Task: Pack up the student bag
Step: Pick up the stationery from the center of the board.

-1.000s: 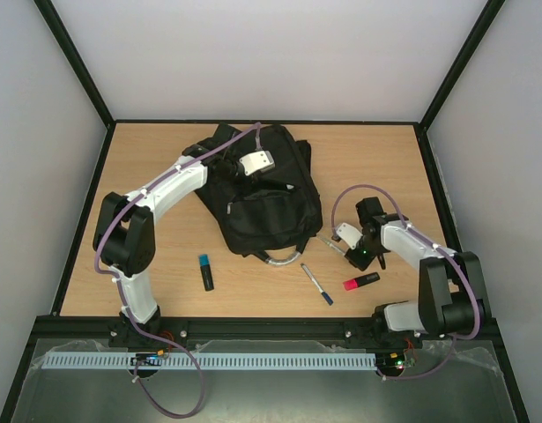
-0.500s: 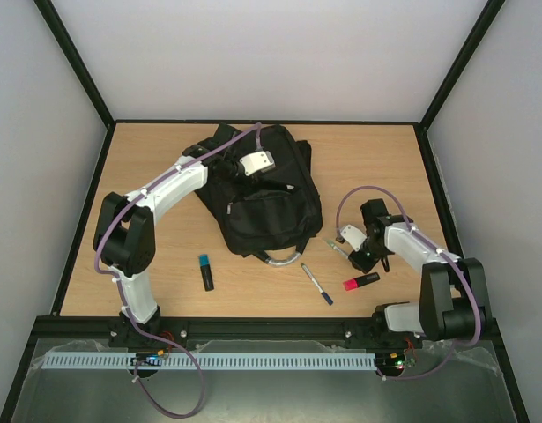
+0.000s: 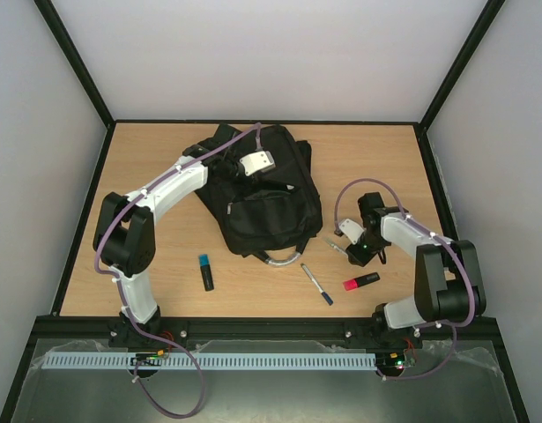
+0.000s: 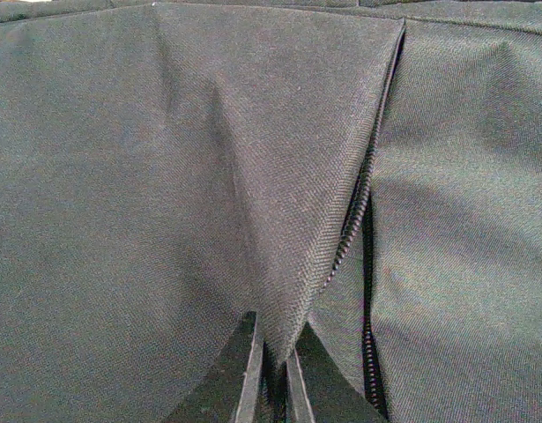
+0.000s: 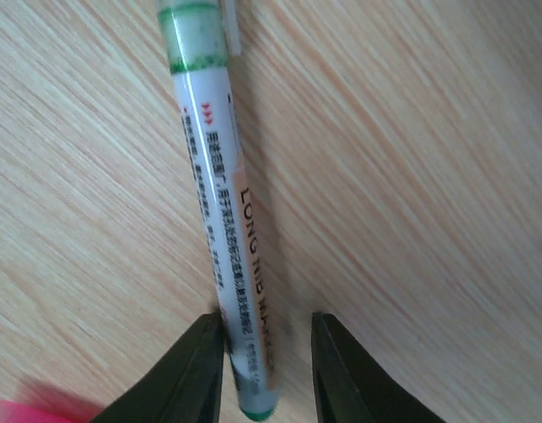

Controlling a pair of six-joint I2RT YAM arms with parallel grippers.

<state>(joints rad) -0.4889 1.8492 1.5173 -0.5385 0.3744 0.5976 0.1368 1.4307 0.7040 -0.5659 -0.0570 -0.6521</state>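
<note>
Right arm first: its elbow has pulled in toward the middle of the top view, and the right gripper point(image 3: 357, 249) has shifted a little. Its jaws have come apart since a second ago. In the right wrist view the green pen point(image 5: 219, 203) lies flat on the table point(image 3: 385, 167) between the two fingers. One finger is right by it and there is a gap to the other. So I am not pinching the pen now; the fingers are spread around it.

The left arm has not moved. The left gripper point(image 4: 272, 392) is pressed together on a fold of the bag point(image 3: 266, 207), at the bottom of the left wrist view. The zip point(image 4: 363, 220) next to that fold is open a slit.

The bag sits in the upper middle of the top view, flat on the table. It has not moved either.

I think this means the pen is not yet mine. I have to close on it again, lift it, and carry it up and left to the bag.

Three more things wait in the lower part of the top view: a blue marker point(image 3: 205, 272), a blue pen point(image 3: 316, 284) and a pink marker point(image 3: 361, 281). Most of the packing looks still to do.
</note>
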